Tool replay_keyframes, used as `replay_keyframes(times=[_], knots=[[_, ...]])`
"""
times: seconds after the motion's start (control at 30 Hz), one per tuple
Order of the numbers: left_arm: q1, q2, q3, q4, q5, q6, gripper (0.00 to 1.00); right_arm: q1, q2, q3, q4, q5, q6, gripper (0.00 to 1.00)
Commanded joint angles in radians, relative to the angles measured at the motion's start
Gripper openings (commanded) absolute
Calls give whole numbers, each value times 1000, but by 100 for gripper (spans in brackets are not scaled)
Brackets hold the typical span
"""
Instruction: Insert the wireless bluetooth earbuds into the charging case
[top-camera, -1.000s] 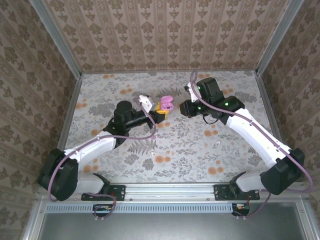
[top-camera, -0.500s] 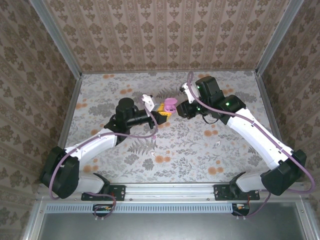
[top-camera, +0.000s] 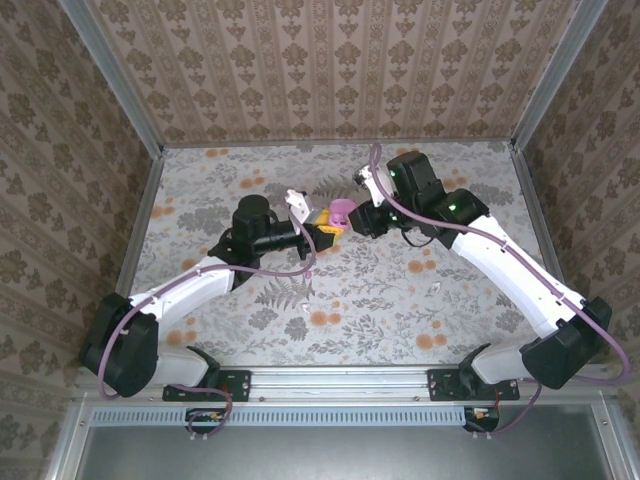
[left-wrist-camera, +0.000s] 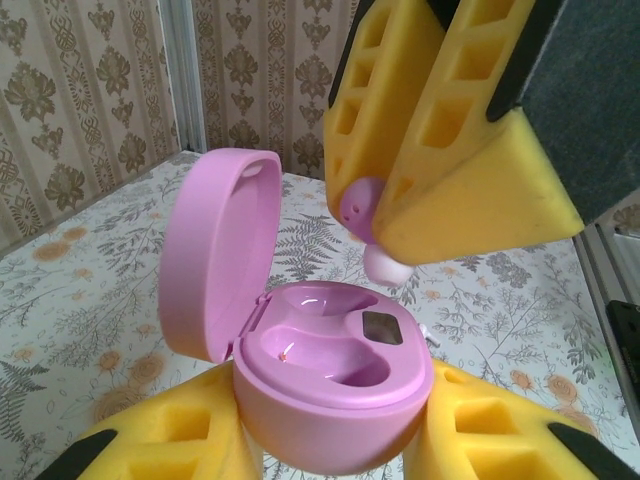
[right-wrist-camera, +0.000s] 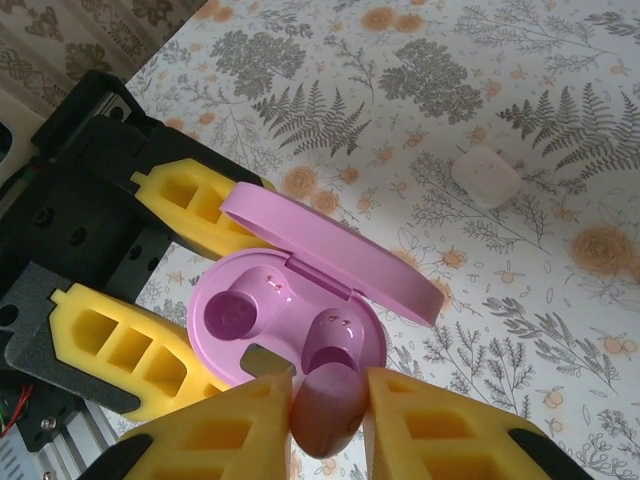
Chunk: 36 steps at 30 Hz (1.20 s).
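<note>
No readable txt/nos.; dark patch (left-wrist-camera: 382, 327) inside charging case (left-wrist-camera: 330, 410) seems blank.

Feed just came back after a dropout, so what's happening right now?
The left gripper holds the pink charging case with its lid open, and both wells look empty. The right gripper pinches a pink earbud just above the case, not yet seated. A small white item lies apart on the table.
</note>
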Motion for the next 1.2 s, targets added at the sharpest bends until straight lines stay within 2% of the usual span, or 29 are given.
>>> replay_keyframes(times=[0.0,0.5,0.57,0.77,1.17], knots=[[-4,-10,33,8,28,22,33,13,29,35,-15,33,-32,25],[-4,-14,28,29,32,6,34,28,66,36,-45,108,-84,25],[-4,-13,29,29,32,5,34,28,67,39,-51,100,-94,25],[-4,-10,31,36,26,1,34,29,59,36,-40,-17,-100,34],[-5,-12,30,48,17,-3,34,28,52,34,-33,-53,-88,39]])
